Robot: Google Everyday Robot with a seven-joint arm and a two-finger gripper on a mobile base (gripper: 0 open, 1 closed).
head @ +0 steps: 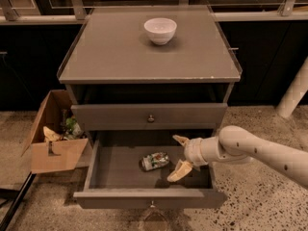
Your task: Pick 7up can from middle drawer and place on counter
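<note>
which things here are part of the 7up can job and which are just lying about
Job: 7up can, lying on its side in the open middle drawer; counter; hand, open, over the drawer just right of the can.
Lying about: white bowl on the counter; cardboard box on the floor, left of the drawer.

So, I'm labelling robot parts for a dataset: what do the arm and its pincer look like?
The arm is smooth, rounded, off-white, with small dark dots; no cables show. Its pincer, over the open middle drawer's right side, has two tapered, pale tan fingers on a white wrist.
</note>
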